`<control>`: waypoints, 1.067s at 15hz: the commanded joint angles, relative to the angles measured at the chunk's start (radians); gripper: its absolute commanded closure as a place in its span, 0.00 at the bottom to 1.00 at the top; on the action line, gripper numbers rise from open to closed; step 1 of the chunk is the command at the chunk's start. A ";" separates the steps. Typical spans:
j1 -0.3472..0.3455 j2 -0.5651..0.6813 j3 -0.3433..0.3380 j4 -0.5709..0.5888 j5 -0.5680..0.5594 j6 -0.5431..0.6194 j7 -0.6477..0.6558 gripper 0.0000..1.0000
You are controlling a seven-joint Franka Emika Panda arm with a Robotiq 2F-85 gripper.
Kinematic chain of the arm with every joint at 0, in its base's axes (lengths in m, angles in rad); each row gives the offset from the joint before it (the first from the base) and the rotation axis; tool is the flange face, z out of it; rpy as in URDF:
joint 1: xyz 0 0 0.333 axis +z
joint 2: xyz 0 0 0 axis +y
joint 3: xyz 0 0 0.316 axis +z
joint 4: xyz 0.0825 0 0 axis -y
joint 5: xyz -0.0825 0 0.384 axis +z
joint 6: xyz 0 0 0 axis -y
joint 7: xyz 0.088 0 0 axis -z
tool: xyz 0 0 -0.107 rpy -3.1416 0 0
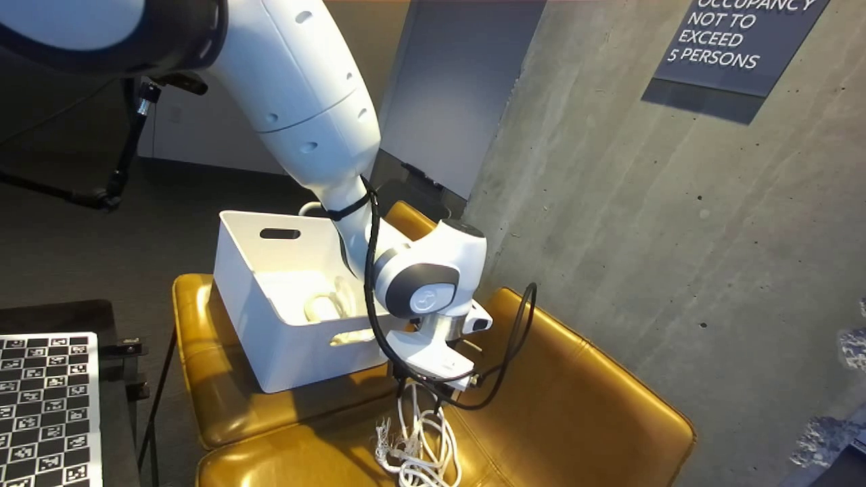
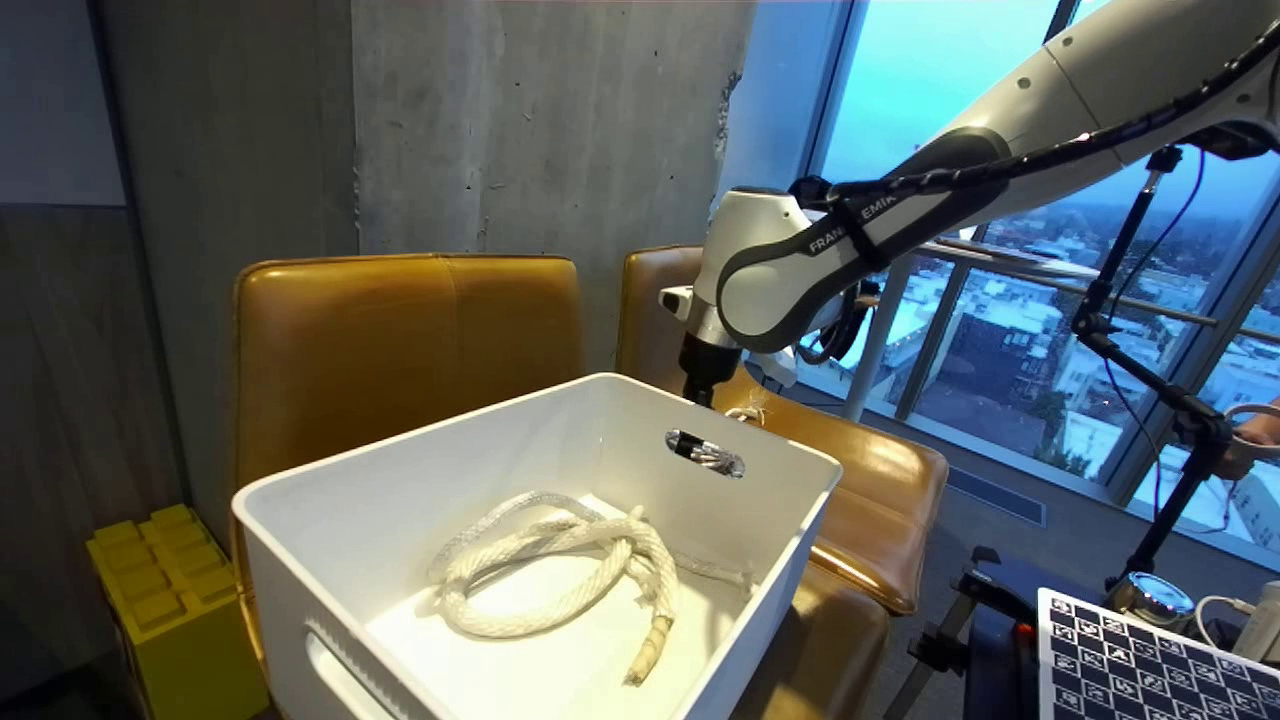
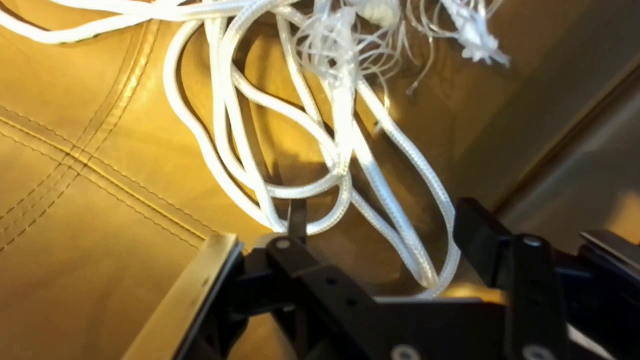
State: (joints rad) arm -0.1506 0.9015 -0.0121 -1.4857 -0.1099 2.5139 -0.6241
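My gripper (image 3: 382, 225) is open in the wrist view, its black fingers apart on either side of loops of white rope (image 3: 385, 192). The right finger borders one loop; I cannot tell whether it touches. The rope has frayed ends and lies in a tangled pile on a tan leather chair seat (image 3: 100, 210). In an exterior view, the rope (image 1: 423, 446) lies just below the gripper. In an exterior view, the gripper (image 2: 708, 385) is beyond the white bin's (image 2: 620, 440) far wall, fingertips hidden. A thicker cream rope (image 2: 540, 620) lies coiled inside the bin.
The white bin (image 1: 298, 362) stands on an adjoining tan chair, close beside the gripper. Chair backrests (image 1: 575, 392) and a concrete wall (image 1: 643, 237) rise behind. A checkered board (image 1: 47, 412) and a yellow block-shaped box (image 2: 180, 620) are nearby. A black cable (image 1: 521, 338) loops around the wrist.
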 commanded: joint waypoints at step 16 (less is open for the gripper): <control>0.002 -0.148 0.003 -0.052 -0.038 -0.045 0.031 0.99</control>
State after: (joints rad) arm -0.1399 0.8911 -0.0130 -1.4463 -0.1187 2.4894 -0.6155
